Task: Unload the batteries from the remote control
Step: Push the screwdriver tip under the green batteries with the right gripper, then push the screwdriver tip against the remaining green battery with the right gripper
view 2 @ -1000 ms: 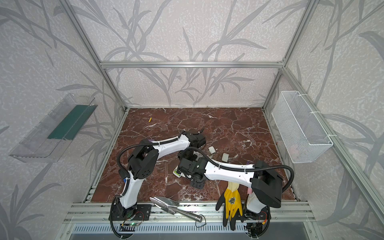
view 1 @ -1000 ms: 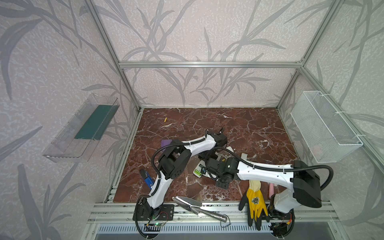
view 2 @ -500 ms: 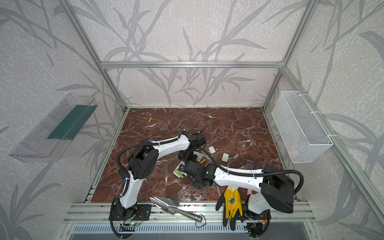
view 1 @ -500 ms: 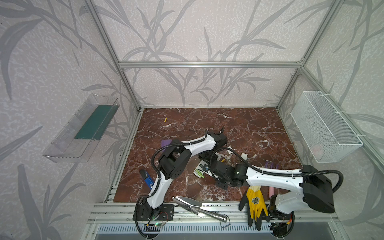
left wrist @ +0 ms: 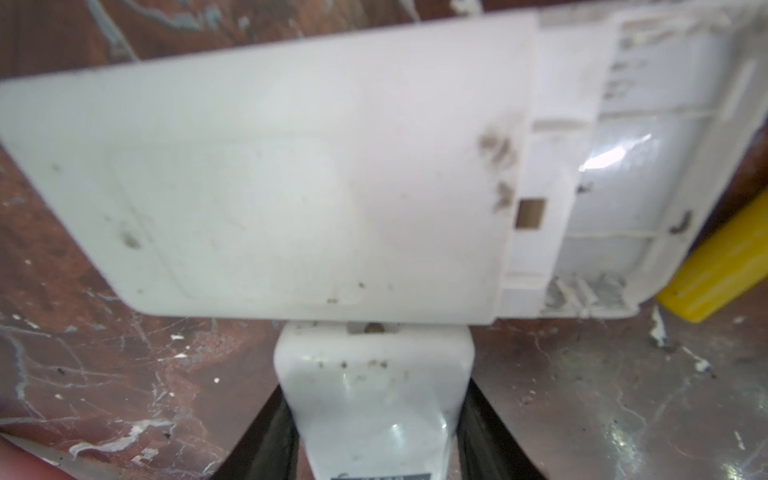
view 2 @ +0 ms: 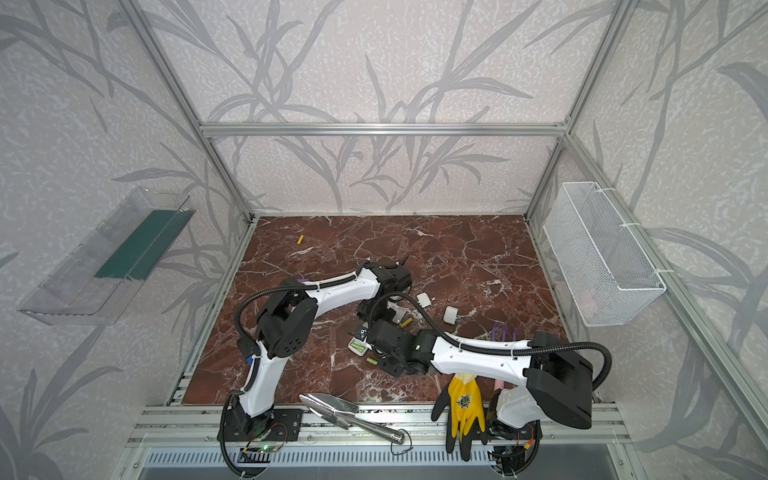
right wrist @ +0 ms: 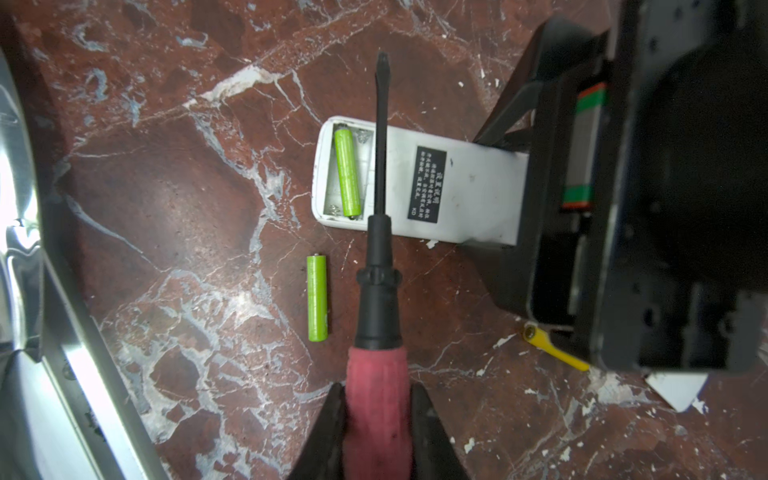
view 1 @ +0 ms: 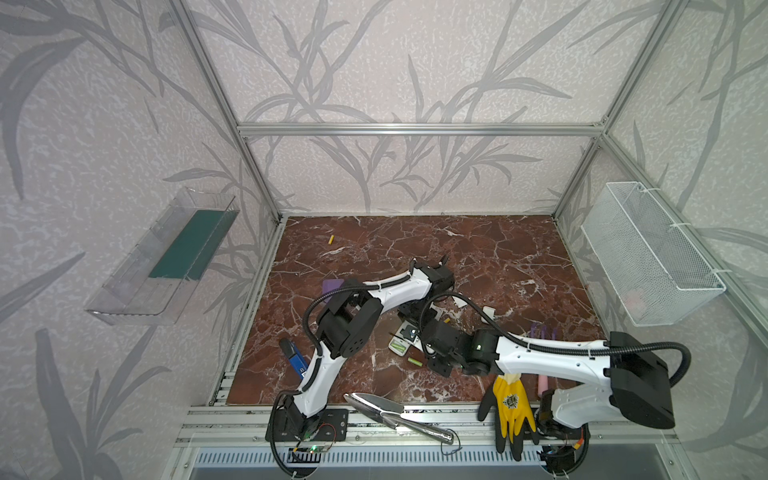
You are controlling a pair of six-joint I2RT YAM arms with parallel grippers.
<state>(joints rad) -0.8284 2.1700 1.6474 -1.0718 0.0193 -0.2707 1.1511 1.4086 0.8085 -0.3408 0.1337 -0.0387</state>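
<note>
At the far left of the red-brown marbled worktop (view 1: 519, 249), one bright yellow battery (view 1: 331, 239) lies alone, well apart from the work. Next, the left gripper (left wrist: 376, 390) is closed on the end of the white remote control with the black label (right wrist: 469, 191), which lies flat. Its open compartment carries one lime green battery (right wrist: 347, 172) beside a vacant slot. The second lime green battery (right wrist: 317, 297) lies loose on the worktop near that open end. In the left wrist view a second white remote control (left wrist: 291, 166) shows an empty compartment, with the other yellow battery (left wrist: 723, 262) just beside it. To the right, the right gripper (right wrist: 378, 390) is clamped narrowly on the pink handle of the black-shafted screwdriver (right wrist: 376, 270), whose shaft runs over the labelled remote alongside the vacant slot. Change noted: over the last second the right arm's rear block has swung rightward and its wrist has eased slightly back from the remote, and is still moving. Whether the loose green battery came out in that interval we cannot tell, the top views being too small. We judge three of four batteries unloaded; the remaining green one calls for the tip to return under its end while the left gripper steadies the remote.
</note>
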